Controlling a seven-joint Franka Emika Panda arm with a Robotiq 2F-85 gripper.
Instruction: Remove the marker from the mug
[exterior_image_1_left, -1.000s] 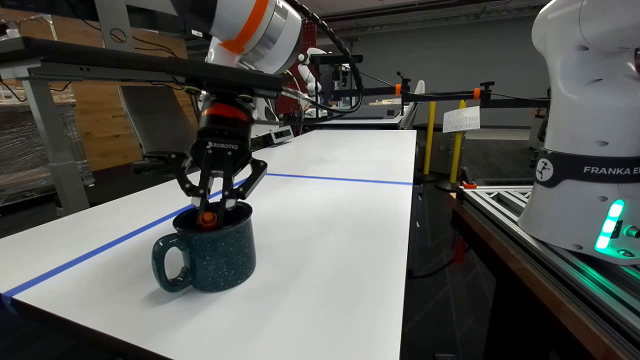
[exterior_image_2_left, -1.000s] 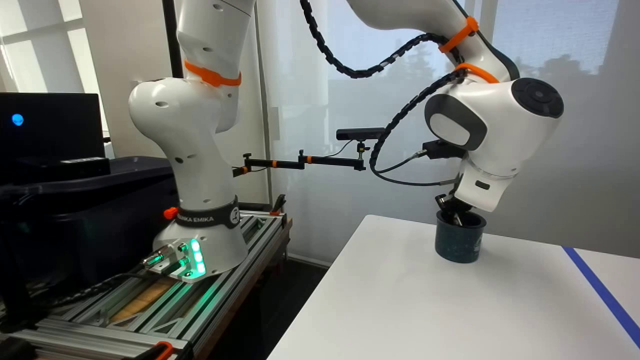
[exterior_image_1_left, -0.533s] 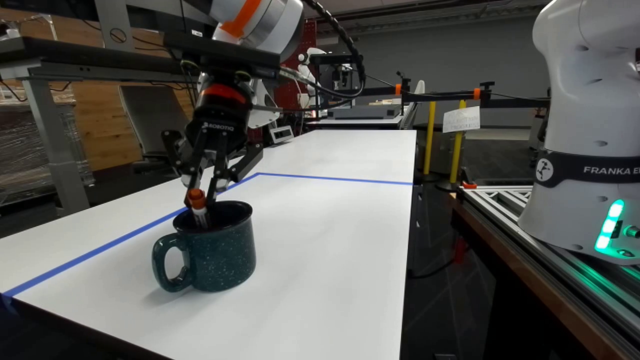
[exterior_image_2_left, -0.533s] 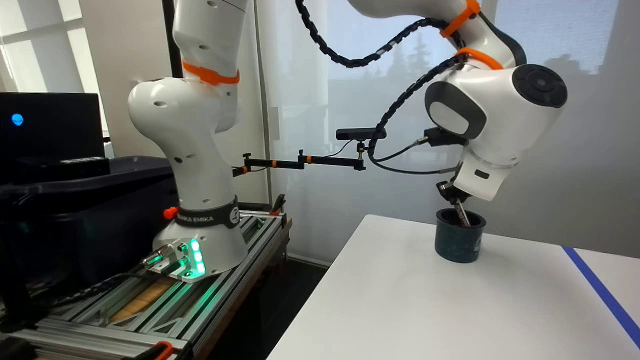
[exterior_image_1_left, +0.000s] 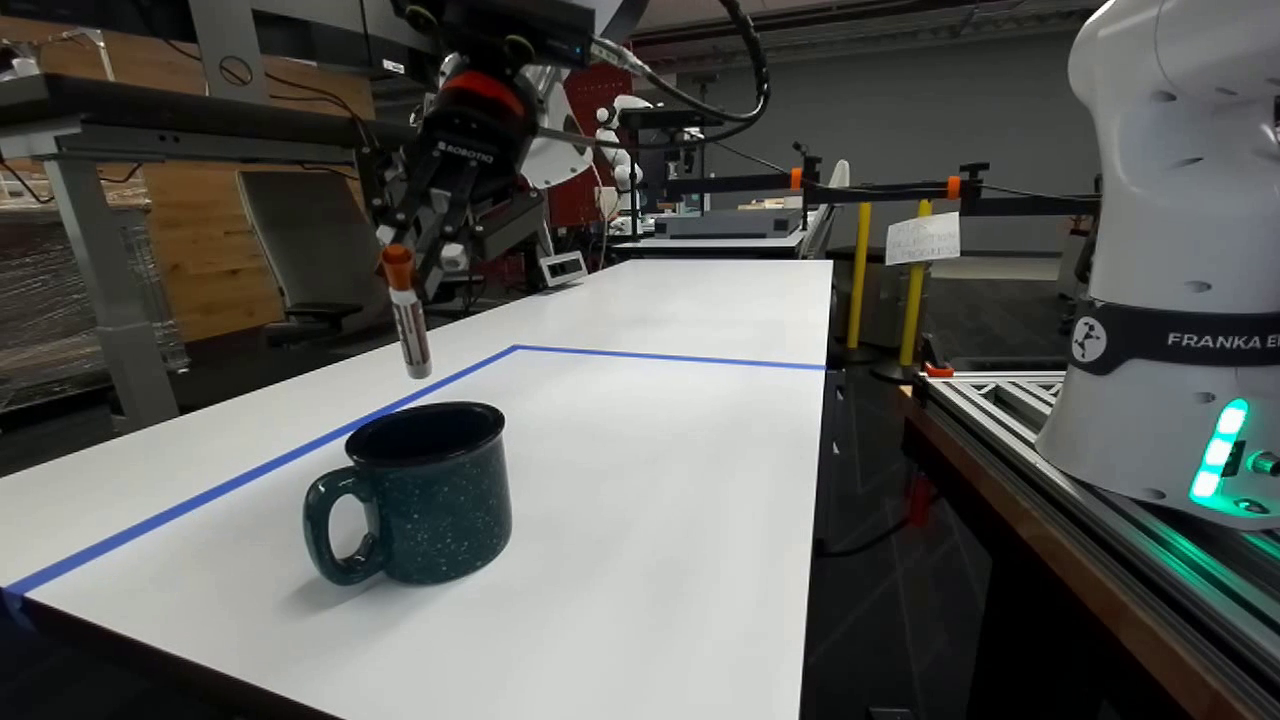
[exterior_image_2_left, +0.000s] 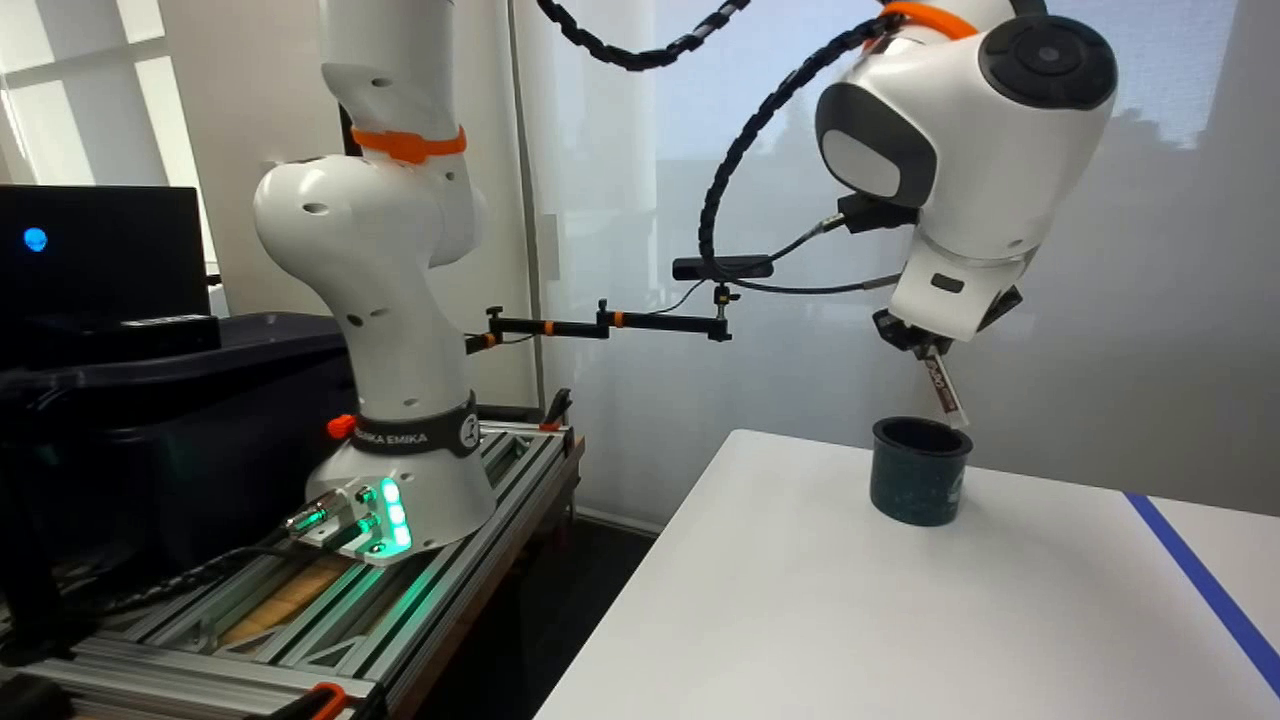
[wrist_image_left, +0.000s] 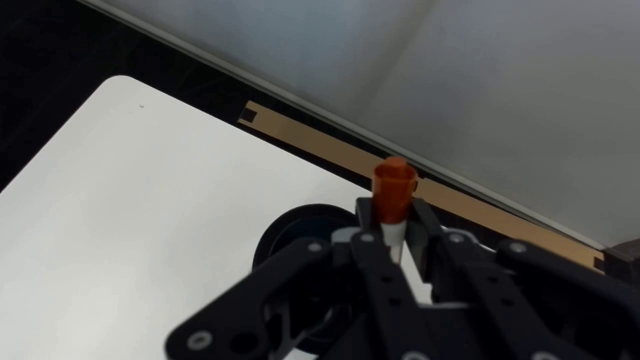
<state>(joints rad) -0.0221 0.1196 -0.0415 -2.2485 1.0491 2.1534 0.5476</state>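
Observation:
The marker has a white printed body and an orange-red cap. My gripper is shut on it near the cap end, and the marker hangs slightly tilted with its bare end down. The dark teal speckled mug stands upright on the white table, its handle toward the left in that exterior view. The marker is above the mug, its lower end near the rim level. In the wrist view the cap sticks up between the fingertips, and the mug's rim shows below, partly hidden by the fingers.
The white table carries blue tape lines beyond the mug. My own white arm base stands on a metal-framed bench at the right in an exterior view. A camera boom stands behind the table.
One second ago the fingertips and marker were down inside the mug. The gripper has risen with the marker in it, and the marker has come out above the rim. The mug has not moved.

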